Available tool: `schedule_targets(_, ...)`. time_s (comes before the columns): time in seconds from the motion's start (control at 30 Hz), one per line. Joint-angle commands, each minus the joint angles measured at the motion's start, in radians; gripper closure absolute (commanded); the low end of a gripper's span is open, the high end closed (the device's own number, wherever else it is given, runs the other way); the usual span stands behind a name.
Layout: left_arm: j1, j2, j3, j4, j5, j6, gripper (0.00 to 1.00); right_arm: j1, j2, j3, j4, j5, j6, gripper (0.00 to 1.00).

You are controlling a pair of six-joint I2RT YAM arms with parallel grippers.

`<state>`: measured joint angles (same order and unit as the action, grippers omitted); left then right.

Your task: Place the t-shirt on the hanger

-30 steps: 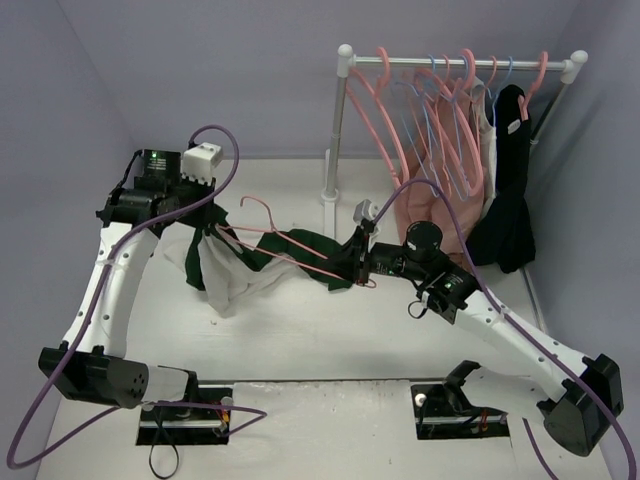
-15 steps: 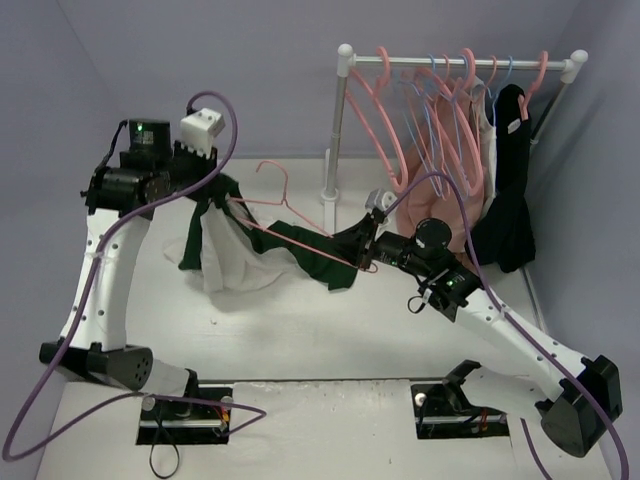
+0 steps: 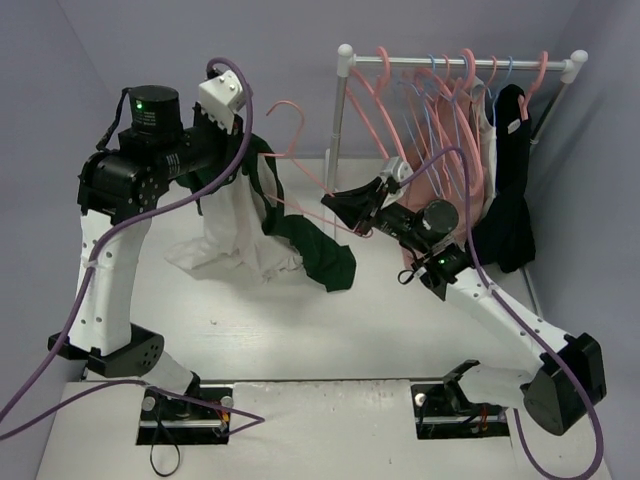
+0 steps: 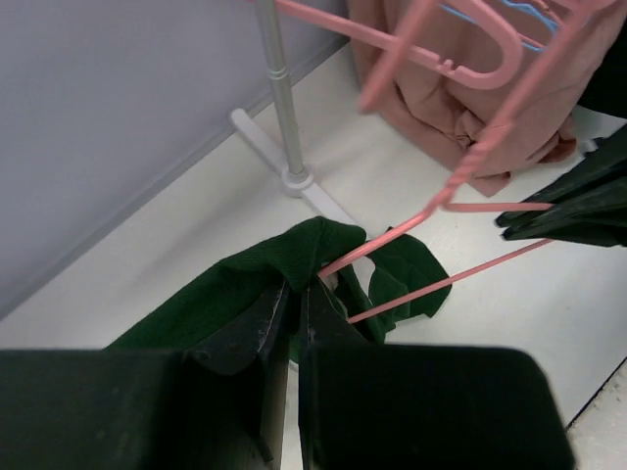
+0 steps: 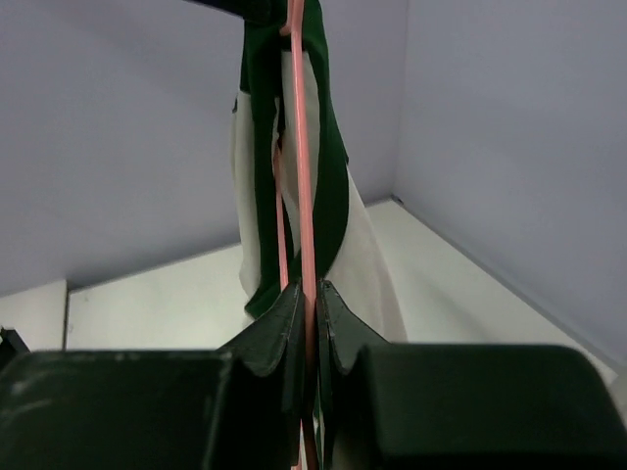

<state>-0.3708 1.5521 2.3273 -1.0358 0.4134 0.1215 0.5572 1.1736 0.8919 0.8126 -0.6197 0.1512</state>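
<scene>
In the overhead view, a large cream-white cloth t-shirt (image 3: 232,225) with dark green sleeves hangs bunched in the centre-left of the frame. Its top is pinched in the closed left gripper (image 3: 252,165). Its pale body drops in folds onto the white table (image 3: 300,330), and one green sleeve trails toward the centre. A thin pink triangular hanger (image 3: 296,140) rises beside the shirt's collar, hook uppermost. The right gripper (image 3: 332,203) is clamped on its far end, just right of the shirt. In the upper right, a white metal rack (image 3: 460,62) carries more pink and light-blue hangers, a salmon-pink garment (image 3: 440,175) and a black garment (image 3: 510,200).

In the left wrist view, that gripper (image 4: 302,294) is closed tight on crumpled green fabric of the t-shirt (image 4: 245,279) at lower centre. The hanger's (image 4: 468,176) two wire arms enter the cloth right at the fingertips.

In the right wrist view, this gripper (image 5: 307,294) is shut on the hanger's (image 5: 302,147) wire, which runs straight up the middle. The t-shirt (image 5: 333,186) droops around it at upper centre, green trim framing cream panels.
</scene>
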Motion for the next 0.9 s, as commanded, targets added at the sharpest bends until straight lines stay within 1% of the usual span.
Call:
schedule_targets(0.0,-0.046,-0.039,-0.076,0.009,-0.010,0.035,1.00,0.015,0.055,-0.069,0.380,-0.020,0.089,1.00)
schedule_targets(0.1,-0.046,-0.040,-0.139,0.008,-0.018,0.037,1.00,0.030,0.076,-0.153,0.503,-0.006,0.116,1.00)
schedule_targets(0.2,-0.046,-0.035,-0.180,0.008,-0.016,0.035,1.00,0.041,0.083,-0.187,0.553,0.013,0.117,1.00)
schedule_targets(0.47,-0.049,-0.031,-0.197,0.010,0.003,0.051,0.99,0.046,0.061,-0.154,0.514,0.015,0.067,1.00)
schedule_targets(0.5,-0.049,-0.032,-0.200,0.010,0.009,0.057,0.96,0.046,0.062,-0.151,0.514,0.015,0.066,1.00)
schedule_targets(0.53,-0.049,-0.034,-0.205,0.010,0.013,0.064,0.92,0.045,0.064,-0.149,0.513,0.016,0.064,1.00)
schedule_targets(0.67,-0.049,-0.039,-0.225,0.010,0.010,0.103,0.64,0.044,0.083,-0.144,0.521,0.013,0.067,1.00)
schedule_targets(0.73,-0.048,-0.042,-0.233,0.010,-0.003,0.118,0.55,0.044,0.092,-0.142,0.523,0.011,0.069,1.00)
schedule_targets(0.8,-0.046,-0.046,-0.243,0.010,-0.024,0.146,0.47,0.044,0.097,-0.140,0.525,0.009,0.071,1.00)
schedule_targets(0.87,-0.042,-0.050,-0.246,0.011,-0.035,0.160,0.44,0.043,0.102,-0.139,0.525,0.005,0.075,1.00)
